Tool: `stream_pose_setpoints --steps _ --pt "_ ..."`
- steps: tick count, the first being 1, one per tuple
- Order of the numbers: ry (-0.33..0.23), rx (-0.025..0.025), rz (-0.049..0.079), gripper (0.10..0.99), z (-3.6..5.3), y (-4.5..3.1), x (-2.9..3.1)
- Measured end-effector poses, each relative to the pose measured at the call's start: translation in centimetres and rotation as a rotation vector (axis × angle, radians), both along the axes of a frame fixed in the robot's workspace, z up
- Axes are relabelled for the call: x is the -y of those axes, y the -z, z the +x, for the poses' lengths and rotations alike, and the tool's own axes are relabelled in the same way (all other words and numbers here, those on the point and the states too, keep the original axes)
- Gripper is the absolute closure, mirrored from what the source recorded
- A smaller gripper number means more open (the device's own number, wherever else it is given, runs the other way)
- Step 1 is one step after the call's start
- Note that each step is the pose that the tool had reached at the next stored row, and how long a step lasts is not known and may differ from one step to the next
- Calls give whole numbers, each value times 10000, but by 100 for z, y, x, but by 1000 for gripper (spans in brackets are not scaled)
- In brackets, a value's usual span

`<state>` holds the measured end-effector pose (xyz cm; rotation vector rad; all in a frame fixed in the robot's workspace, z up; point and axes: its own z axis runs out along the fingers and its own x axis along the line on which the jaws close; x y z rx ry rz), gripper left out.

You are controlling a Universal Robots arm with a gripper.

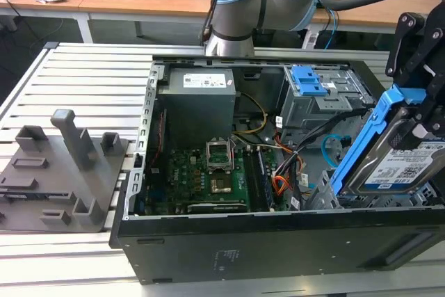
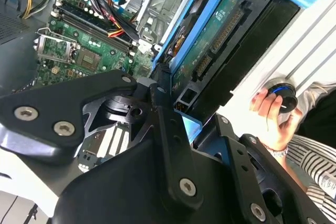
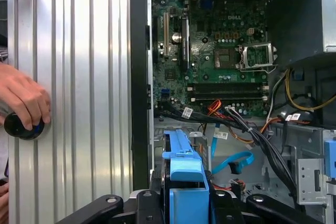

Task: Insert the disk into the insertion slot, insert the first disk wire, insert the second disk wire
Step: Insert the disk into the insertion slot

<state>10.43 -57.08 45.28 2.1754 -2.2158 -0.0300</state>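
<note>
My gripper point(image 1: 417, 113) is shut on the disk point(image 1: 400, 165), a drive in a blue carrier. It holds the disk tilted above the open computer case's end at the exterior view's right. In both wrist views the black fingers point(image 2: 163, 103) clamp the carrier point(image 3: 184, 171), and the disk's green underside point(image 2: 220, 35) faces the second wrist camera. The insertion slot point(image 1: 321, 191), a low grey metal cage, lies just below the disk. The first disk wire point(image 1: 279, 184) point(image 3: 215, 107), a red-orange-black bundle, lies loose beside the motherboard. The second disk wire point(image 1: 332, 145) point(image 3: 233, 161), light blue, loops close to the slot.
A taller grey box with a blue latch point(image 1: 313, 95) stands behind the slot. The power supply point(image 1: 198, 102) and motherboard point(image 1: 201, 172) take up the case. A grey fixture point(image 1: 62, 172) sits on the slatted table. A person's hand point(image 3: 23, 98) rests on a black knob point(image 3: 21, 127) beside the case.
</note>
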Motion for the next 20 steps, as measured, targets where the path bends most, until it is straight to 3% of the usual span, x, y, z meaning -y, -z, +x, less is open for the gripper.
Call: stream_pose_setpoints --steps 5,8,12,15,20 --pt "-1 1 2 722 4 33 -6" --pt "0 1 1 722 8 33 -64" --pt "-14 1 2 722 24 34 -210" --pt "-51 0 1 722 57 37 -278" --pt "-117 -1 -2 722 134 84 -303"
